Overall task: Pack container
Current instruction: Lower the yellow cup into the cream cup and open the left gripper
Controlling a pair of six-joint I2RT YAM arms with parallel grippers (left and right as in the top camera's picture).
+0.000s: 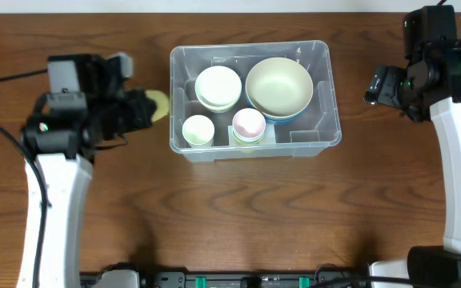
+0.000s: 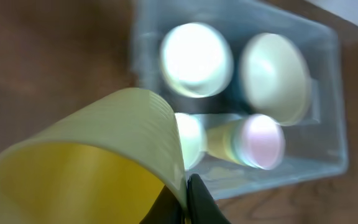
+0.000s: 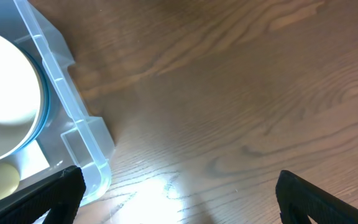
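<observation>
**Yellow cup gripped at the left of the part-filled bin**

The large rectangular clear plastic container (image 1: pixel 324 88) is seen at the middle of the brown wooden table (image 1: pixel 254 216), between the two arms.

Four groups of dishes are held in it:
- A wide cream bowl with a blue outside (image 1: pixel 278 86) is placed in the far right part.
- A stack of smaller pale bowls (image 1: pixel 218 86) is placed in the far left part.
- A small cream cup (image 1: pixel 198 130) is set at the near left.
- A pink-lined cup on a short stack (image 1: pixel 249 124) is set just beside the cream cup.

The left gripper (image 1: pixel 138 110) is positioned just to the left of the container, outside its wall. It is clenched on the rim of a ribbed pale yellow plastic cup (image 2: pixel 104 162). The cup is tipped on its side, with its mouth turned towards the wrist camera. In the overhead view only a yellow edge of it shows past the gripper.

The right gripper (image 3: pixel 179 186) is held to the right of the container, apart from it. Its jaws are spread wide with nothing between them. Only bare table and a corner of the container are seen below it.
</observation>
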